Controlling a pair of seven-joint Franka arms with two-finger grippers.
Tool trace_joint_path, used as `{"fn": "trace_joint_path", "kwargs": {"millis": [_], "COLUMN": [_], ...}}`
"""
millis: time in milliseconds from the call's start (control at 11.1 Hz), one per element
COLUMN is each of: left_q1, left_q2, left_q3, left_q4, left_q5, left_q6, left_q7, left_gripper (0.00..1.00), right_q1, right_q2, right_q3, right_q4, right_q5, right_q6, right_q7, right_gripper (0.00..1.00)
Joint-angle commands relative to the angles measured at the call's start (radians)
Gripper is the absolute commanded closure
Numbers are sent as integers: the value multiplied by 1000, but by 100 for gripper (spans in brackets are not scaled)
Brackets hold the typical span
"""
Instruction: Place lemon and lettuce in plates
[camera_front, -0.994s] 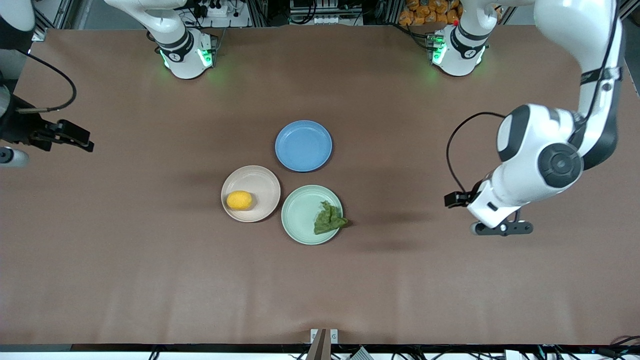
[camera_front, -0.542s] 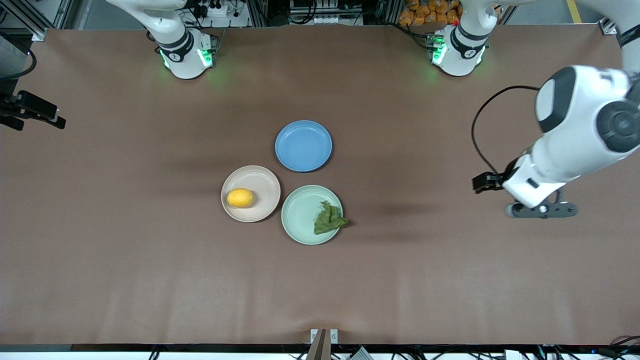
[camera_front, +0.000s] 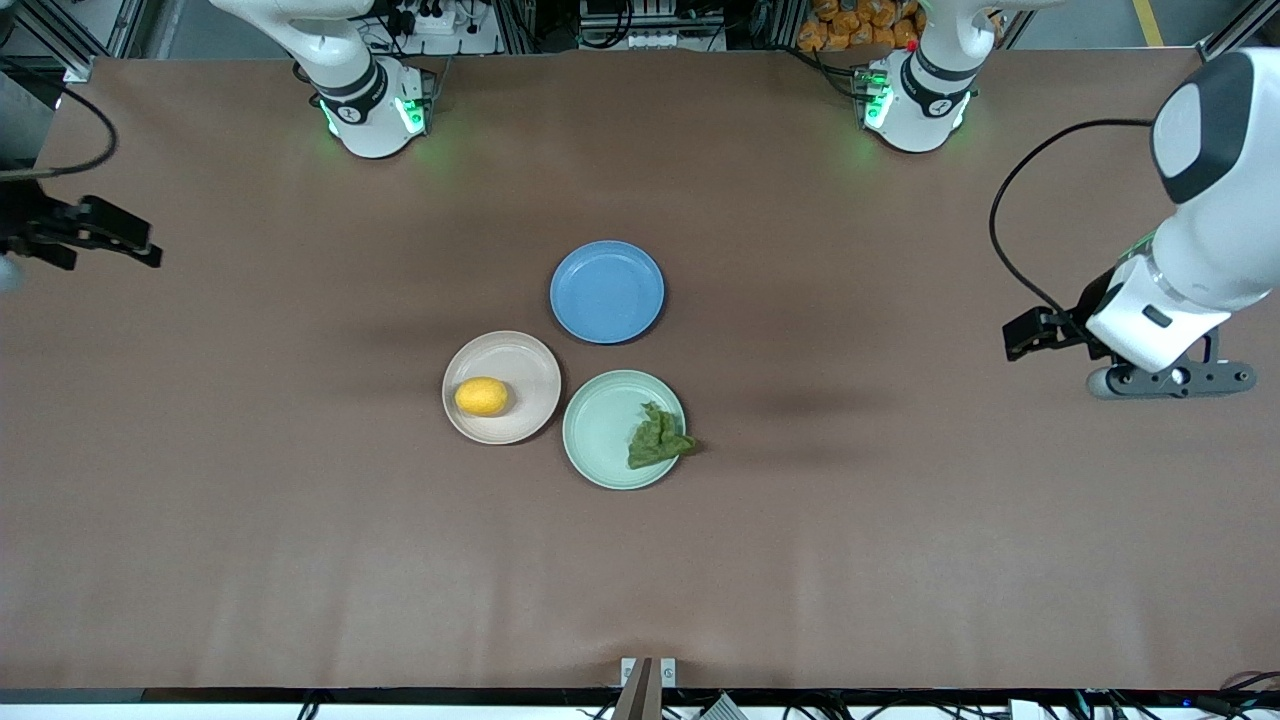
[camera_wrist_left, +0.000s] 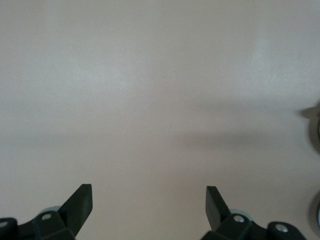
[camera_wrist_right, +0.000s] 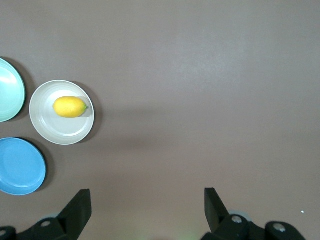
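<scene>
The yellow lemon (camera_front: 481, 397) lies in the beige-pink plate (camera_front: 520, 360). It also shows in the right wrist view (camera_wrist_right: 70, 106), in that plate (camera_wrist_right: 62, 132). The dark green lettuce (camera_front: 657, 437) lies in the mint green plate (camera_front: 600, 425), overhanging its rim toward the left arm's end. My left gripper (camera_front: 1170, 380) is open and empty (camera_wrist_left: 149, 192), over bare table at the left arm's end. My right gripper (camera_wrist_right: 147, 192) is open and empty, over bare table at the right arm's end. Its fingers show in the front view.
An empty blue plate (camera_front: 607, 291) sits next to the other two, farther from the front camera. It also shows in the right wrist view (camera_wrist_right: 20, 167). Brown table (camera_front: 900, 560) stretches all around the plates.
The left arm has swung away from the plates toward its end of the table. The right arm has shifted a little at the table's edge. Lemon and lettuce have stayed put.
</scene>
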Motion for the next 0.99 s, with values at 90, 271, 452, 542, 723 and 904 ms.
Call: {"fn": "trace_joint_path", "kwargs": {"millis": [90, 271, 452, 542, 723, 904], "left_q1": [26, 29, 29, 31, 41, 51], "left_q2": [-34, -66, -69, -72, -95, -109], "left_q3": [-10, -5, -9, -11, -11, -14], "left_q4": [36, 36, 67, 70, 70, 70], "left_q5": [4, 4, 4, 5, 2, 2], "left_q6": [-84, -93, -122, -124, -137, -156], "left_q7": [22, 22, 20, 22, 64, 88], "left_gripper": [0, 0, 0, 0, 0, 0], "right_q1": [40, 38, 36, 38, 38, 41], "right_q2": [-26, -35, -48, -54, -54, -54], "right_q3": [5, 5, 3, 3, 3, 3], "right_q4": [-19, -21, -34, -42, -45, -45], "right_q5": [-41, -40, -27, -27, -27, -27], "right_q6": [1, -5, -7, -4, -4, -5], "right_q7": [67, 63, 64, 64, 64, 64], "right_gripper": [0, 0, 0, 0, 0, 0]}}
